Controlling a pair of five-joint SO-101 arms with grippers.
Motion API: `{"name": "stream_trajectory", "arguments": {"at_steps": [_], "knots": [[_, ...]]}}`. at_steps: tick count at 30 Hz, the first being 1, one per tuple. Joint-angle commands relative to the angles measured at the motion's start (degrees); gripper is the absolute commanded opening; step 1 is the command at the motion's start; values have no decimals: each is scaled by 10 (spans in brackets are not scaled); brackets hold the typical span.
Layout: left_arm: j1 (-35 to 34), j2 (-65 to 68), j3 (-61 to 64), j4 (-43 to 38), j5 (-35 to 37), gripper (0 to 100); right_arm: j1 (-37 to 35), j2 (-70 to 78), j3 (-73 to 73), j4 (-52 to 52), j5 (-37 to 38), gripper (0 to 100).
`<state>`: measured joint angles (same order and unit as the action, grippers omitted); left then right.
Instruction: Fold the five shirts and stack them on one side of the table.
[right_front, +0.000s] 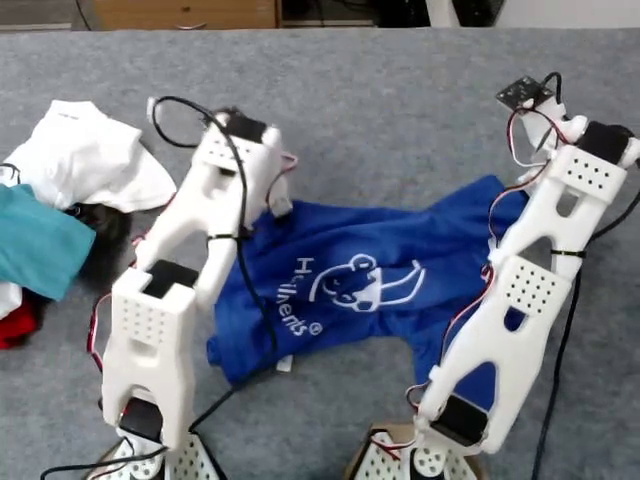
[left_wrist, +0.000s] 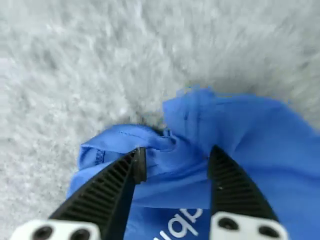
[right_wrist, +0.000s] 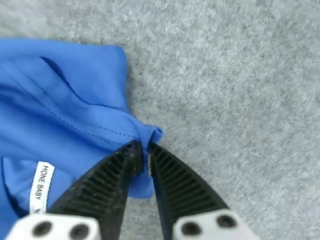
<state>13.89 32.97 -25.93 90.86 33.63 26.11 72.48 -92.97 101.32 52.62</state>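
Right gripper (right_wrist: 145, 146) pinches the blue shirt (right_front: 360, 280) at its far right corner, probably to hold it taut. Left gripper (left_wrist: 177, 154), spread wide, straddles the bunched left edge, apparently poised to grasp.

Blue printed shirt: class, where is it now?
High view: the blue printed shirt lies spread mid-table on the grey fabric cover, right of the heaped white shirt.

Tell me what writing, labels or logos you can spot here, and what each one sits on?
White lettering and an animal logo: on the blue shirt; a brand mark, not spelled out.
White tag with dark capitals: sewn on the blue shirt, near the right gripper; a brand label.
White letters by the left gripper: cut off, unreadable.
Elsewhere: none legible.
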Motion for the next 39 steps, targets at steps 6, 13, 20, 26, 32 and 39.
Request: {"name": "stream_trajectory", "arguments": {"at_steps": [6, 13, 20, 26, 32, 39], "knots": [[-65, -1, -150, 24, 6, 226, -20, -2, -25, -1, 19, 2], [-69, 38, -113, -84, 51, 224, -20, -1, -25, -1, 19, 2], [-69, 110, -141, -45, 130, 224, -18, -1, -25, 0, 19, 2], [-55, 151, -207, -16, 138, 224, -20, -1, -25, 1, 19, 2], [-40, 186, -232, 8, 137, 190, -17, -1, -25, 2, 19, 2], [-39, 199, -233, 8, 136, 188, -19, -1, -25, 1, 19, 2]]}}
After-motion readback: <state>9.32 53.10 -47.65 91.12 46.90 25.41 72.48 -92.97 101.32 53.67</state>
